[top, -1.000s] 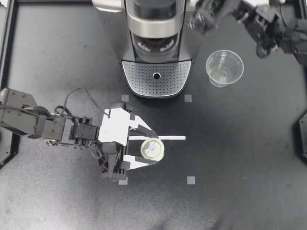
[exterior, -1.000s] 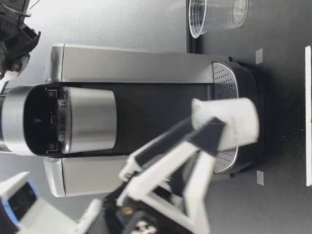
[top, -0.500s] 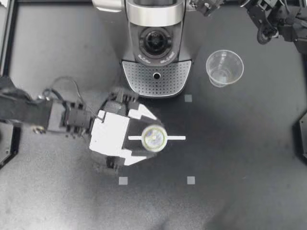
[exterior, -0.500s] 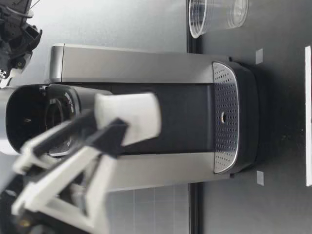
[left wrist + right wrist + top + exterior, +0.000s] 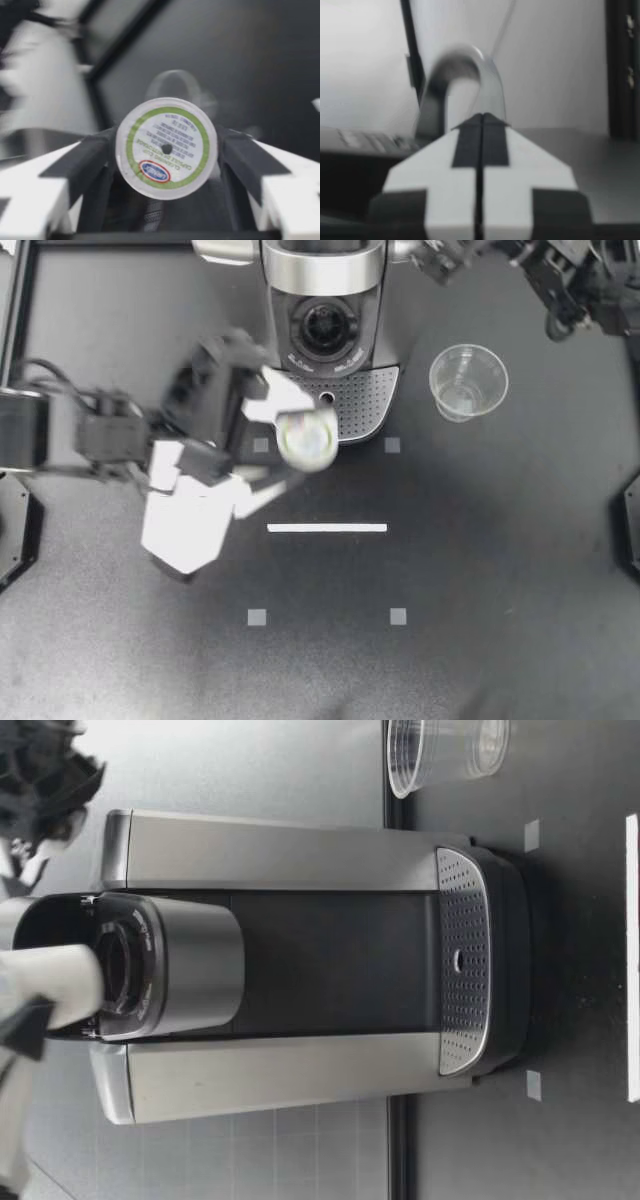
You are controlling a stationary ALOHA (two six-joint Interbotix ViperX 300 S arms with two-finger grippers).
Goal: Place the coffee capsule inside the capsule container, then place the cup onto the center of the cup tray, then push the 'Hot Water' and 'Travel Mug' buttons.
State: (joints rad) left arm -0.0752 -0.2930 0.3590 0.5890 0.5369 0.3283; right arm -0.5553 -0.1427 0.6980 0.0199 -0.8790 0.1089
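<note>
Here, my left claw (image 5: pixel 298 442) grips the green-ringed, printed coffee capsule (image 5: pixel 307 436).

The capsule (image 5: pixel 307 437), white with a green-ringed foil lid, sits clamped in my left gripper (image 5: pixel 300 443) over the tray's (image 5: pixel 365 400) front edge. The container (image 5: pixel 324 328) gapes open. The clear cup (image 5: pixel 467 381) stands upright, apart from the tray.

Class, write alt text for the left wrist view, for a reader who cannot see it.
My left gripper is shut on a coffee capsule seen end-on, white with a green ring. Beyond it, a blurred clear cup sits on the dark table.
</note>
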